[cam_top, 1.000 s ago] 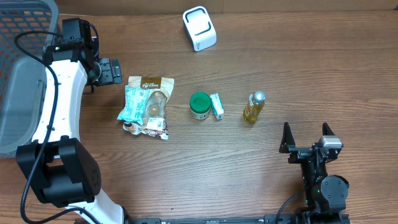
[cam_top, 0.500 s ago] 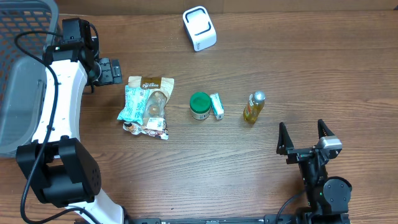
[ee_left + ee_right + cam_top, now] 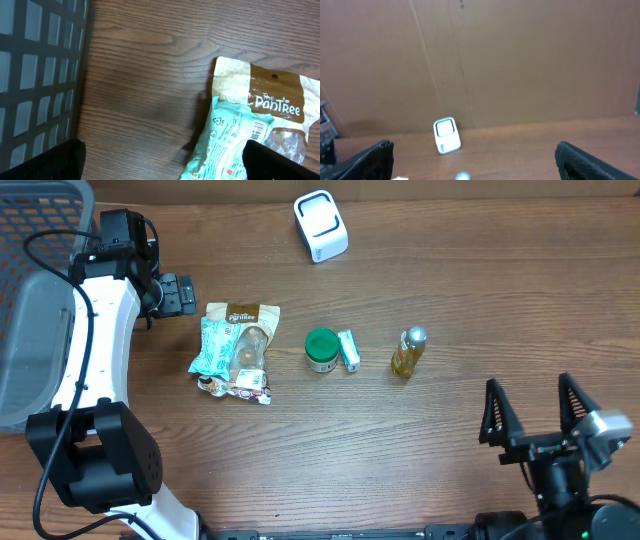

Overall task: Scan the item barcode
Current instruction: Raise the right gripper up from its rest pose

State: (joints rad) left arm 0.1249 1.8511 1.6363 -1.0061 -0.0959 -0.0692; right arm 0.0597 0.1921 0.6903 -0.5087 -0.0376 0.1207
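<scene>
Wooden table (image 3: 480,290), seen from overhead and from both wrists.

Left gripper (image 3: 184,293): at the far left of the table, between the grey mesh basket (image 3: 30,300) and the snack pile. In its wrist view the fingers (image 3: 55,161) sit at opposite bottom corners, spread wide, with bare wood and the edge of the pile between them. Nothing is held.

Right gripper (image 3: 527,382): over the near right part of the table, well apart from every item. The jaws are spread wide with nothing between them. Its wrist camera looks level across the table at a brown board wall (image 3: 520,60).

Small white barcode scanner with a dark-framed window (image 3: 321,225): stands at the far edge, middle of the table, untouched and well apart from both grippers.

Items lie in a loose row across the table's middle, left to right:
- cream-and-brown "Pantree" resealable pouch (image 3: 243,313), flat, with a teal plastic packet (image 3: 213,346) overlapping its left side. The teal packet's barcode panel faces up in the left wrist view.
- short jar with a round green lid (image 3: 321,348), upright.
- small white-and-green box (image 3: 348,350), just beside the jar on its right; I cannot tell whether they touch.
- little bottle of yellow liquid with a silver cap (image 3: 408,351), apart from the box and the item nearest the right gripper.
</scene>
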